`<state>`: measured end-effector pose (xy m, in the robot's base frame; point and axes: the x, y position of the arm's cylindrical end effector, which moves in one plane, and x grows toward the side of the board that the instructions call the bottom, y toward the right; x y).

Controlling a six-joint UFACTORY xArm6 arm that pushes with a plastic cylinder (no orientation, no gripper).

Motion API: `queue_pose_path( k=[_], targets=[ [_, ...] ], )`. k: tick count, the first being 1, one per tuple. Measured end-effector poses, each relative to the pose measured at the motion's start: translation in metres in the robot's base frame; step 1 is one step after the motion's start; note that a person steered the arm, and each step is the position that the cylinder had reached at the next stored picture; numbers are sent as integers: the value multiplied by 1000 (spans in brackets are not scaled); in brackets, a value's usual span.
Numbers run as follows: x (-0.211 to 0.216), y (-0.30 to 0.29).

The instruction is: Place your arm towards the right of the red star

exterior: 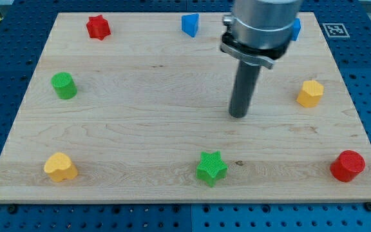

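Note:
The red star (98, 27) lies near the top left corner of the wooden board (140, 116). My tip (238, 115) rests on the board right of centre, far to the right of the red star and lower in the view. The nearest blocks to my tip are the green star (211, 168) below it and the yellow hexagon (310, 93) to its right. My tip touches no block.
A blue block (190, 24) sits at the top centre, another blue block (295, 29) is partly hidden behind the arm. A green cylinder (64, 86) is at the left, a yellow heart (60, 167) at the bottom left, a red cylinder (348, 165) at the bottom right.

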<state>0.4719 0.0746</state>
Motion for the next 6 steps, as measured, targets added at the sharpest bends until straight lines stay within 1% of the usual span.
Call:
queue_pose_path(
  k=[1, 3, 4, 5, 6],
  targets=[
    [-18, -35],
    [-93, -88],
    [-125, -102],
    [-135, -103],
    [-163, -122]
  ],
)
